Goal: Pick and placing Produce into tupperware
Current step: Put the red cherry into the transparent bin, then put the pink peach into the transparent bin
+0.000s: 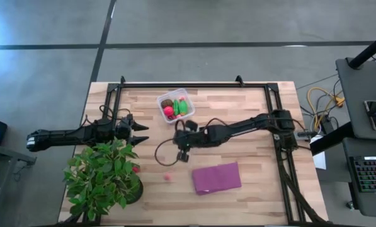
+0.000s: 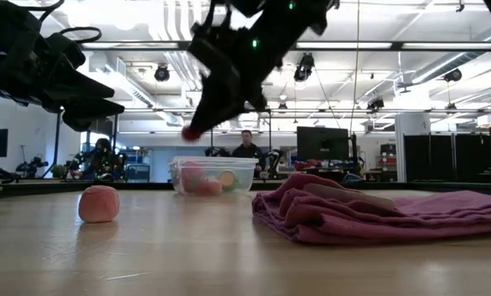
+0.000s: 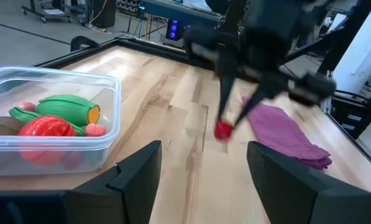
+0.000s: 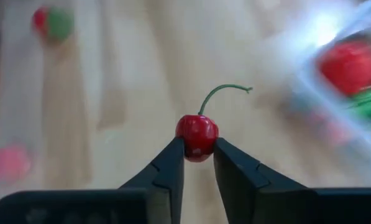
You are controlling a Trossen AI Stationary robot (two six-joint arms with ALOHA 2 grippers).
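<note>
— So where is the right hand (image 4: 198, 155) at this moment?

— Raised above the middle of the worktop (image 1: 257, 120), near the tupperware (image 1: 176, 106) but not over it. Its two fingers are clenched on a small red cherry (image 4: 197, 135) with a thin green stem curling up from it.

— Is the cherry really pinched, or just resting there?

— Pinched. In the right wrist view both fingertips press its sides, and in the low view it hangs at the tip of the fingers, clear of the wood.

— And the container?

— It sits toward the far edge of the worktop. Inside it lie a green oblong piece (image 3: 66, 109), a red round piece (image 3: 45, 129) and a brown ball (image 1: 167, 103), packed close together.

— Anything loose outside it?

— A pink round piece (image 2: 99, 203) rests on the wood between the potted plant (image 1: 106, 173) and the purple cloth (image 1: 216, 177). Another small red piece (image 1: 136, 168) lies right at the plant's leaves.

— What about the left hand (image 1: 140, 133)?

— It hovers beside the plant, well apart from the container, pointing toward the right arm. Its fingers stand parted with nothing between them.

— And beyond the worktop?

— A person (image 2: 246, 146) shows far back in the room, behind the container in the low view.
</note>
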